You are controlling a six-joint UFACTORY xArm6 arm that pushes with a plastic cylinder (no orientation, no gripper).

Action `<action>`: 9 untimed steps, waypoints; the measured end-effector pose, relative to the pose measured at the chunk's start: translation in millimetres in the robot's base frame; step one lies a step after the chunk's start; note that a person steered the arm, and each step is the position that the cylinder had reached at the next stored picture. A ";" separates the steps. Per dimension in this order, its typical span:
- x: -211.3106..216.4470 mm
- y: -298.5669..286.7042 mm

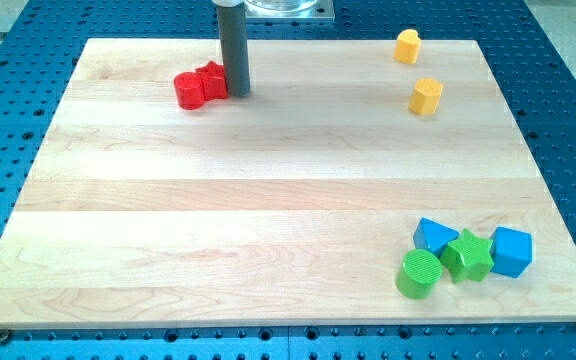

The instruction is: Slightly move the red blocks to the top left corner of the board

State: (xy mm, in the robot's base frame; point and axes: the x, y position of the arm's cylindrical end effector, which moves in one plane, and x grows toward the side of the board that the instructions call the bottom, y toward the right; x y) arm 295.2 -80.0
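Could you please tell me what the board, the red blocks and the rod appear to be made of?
The board looks like pale wood with a smooth finish: lengthwise planks and grain show. The red blocks seem to be painted wood or plastic; flat, even colour leaves it open. The rod looks like dark matte metal or plastic; my tip sits at the view's right of the red blocks.

Bright, even light (soft shadows only); sharp focus.

My tip [237, 93] stands upper left of centre, touching the right side of the star block [211, 80]; the cylinder [190, 91] adjoins its left. Two blocks [407, 46] [426, 96] lie upper right; four cluster [465, 258] lower right.
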 end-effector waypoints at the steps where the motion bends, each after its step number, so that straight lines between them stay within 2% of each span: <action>1: -11.7 -59.9; 2: -30.7 -98.5; 3: -3.3 -45.5; 4: 59.9 -69.4; 5: 59.0 -130.2; 6: 24.8 -122.5; 7: 41.3 -122.6; 8: 36.6 -83.3; 9: 8.0 -89.1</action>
State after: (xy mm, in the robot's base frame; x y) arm 303.1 -169.1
